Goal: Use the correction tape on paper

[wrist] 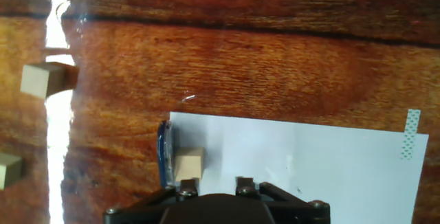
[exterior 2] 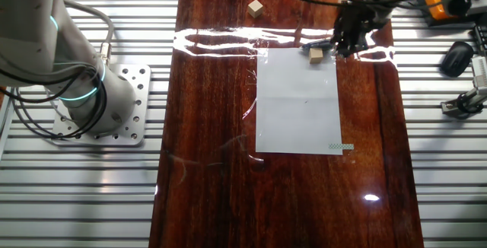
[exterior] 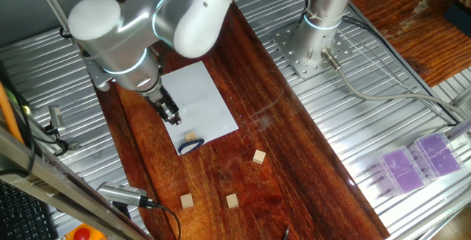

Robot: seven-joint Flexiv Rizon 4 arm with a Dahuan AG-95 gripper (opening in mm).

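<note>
pincer (wrist: 212, 183) fingertips in view, jaws slightly apart

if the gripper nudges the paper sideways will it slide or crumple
The paper looks like one thin sheet lying flat on glossy wood, so it would probably slide rather than crumple. A bit of tape at one corner may make it pivot. The cube resting on its edge would likely ride along.

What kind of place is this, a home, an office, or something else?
Most likely a robotics lab or test bench. A robot arm is bolted to a ribbed metal table, a wooden board serves as the work surface, and loose cables run beside it.
</note>
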